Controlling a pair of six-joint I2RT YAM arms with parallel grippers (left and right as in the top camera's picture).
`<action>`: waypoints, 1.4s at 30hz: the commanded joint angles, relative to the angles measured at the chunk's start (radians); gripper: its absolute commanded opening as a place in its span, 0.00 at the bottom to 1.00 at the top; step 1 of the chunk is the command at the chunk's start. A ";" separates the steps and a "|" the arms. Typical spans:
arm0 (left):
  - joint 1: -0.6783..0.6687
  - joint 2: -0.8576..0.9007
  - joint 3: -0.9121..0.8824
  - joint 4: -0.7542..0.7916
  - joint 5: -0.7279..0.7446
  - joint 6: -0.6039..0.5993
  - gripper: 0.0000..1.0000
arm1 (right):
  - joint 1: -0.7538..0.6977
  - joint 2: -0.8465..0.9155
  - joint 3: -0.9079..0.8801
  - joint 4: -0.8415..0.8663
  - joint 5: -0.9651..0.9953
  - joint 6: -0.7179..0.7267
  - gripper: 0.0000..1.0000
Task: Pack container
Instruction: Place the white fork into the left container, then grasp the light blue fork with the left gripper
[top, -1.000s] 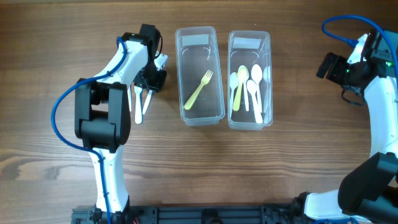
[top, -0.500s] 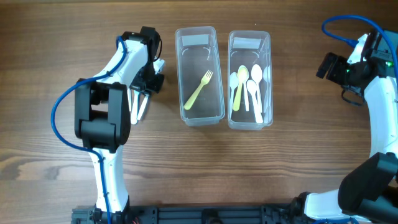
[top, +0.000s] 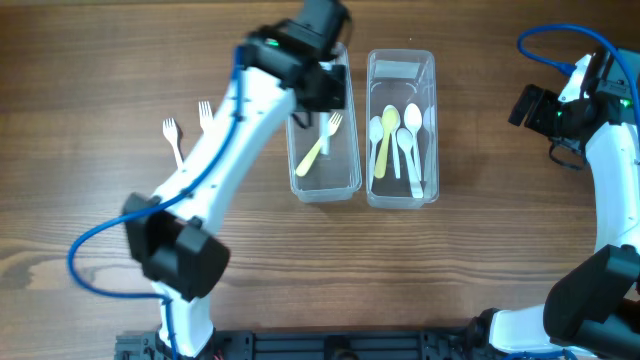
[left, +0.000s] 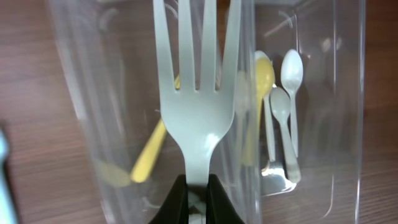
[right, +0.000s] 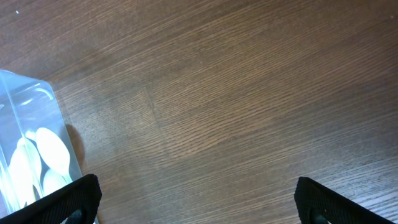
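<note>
The left tool (left: 196, 202) pinches a white fork (left: 198, 118) above the fork bin (top: 340, 178). Two forks (top: 172, 132) lie on the counter (top: 450, 280). The right tool (right: 196, 194) is spread and empty.

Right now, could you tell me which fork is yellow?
The fork lying in the container without spoons; the gripped fork and two table forks are white.

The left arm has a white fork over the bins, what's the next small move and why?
Probably lower a little and open the left gripper, dropping the white fork into the left container. The wrist view shows the fork clamped above that container, where a yellow fork already lies; the right container holds only spoons.
</note>
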 joint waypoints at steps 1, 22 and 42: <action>-0.043 0.109 -0.008 0.014 -0.067 -0.119 0.04 | 0.000 0.010 -0.011 0.003 0.010 0.000 1.00; 0.242 0.021 -0.002 -0.190 -0.071 0.255 0.61 | 0.000 0.010 -0.011 0.003 0.010 0.000 1.00; 0.439 0.046 -0.559 0.235 -0.066 0.306 0.45 | 0.000 0.010 -0.011 0.003 0.010 0.000 1.00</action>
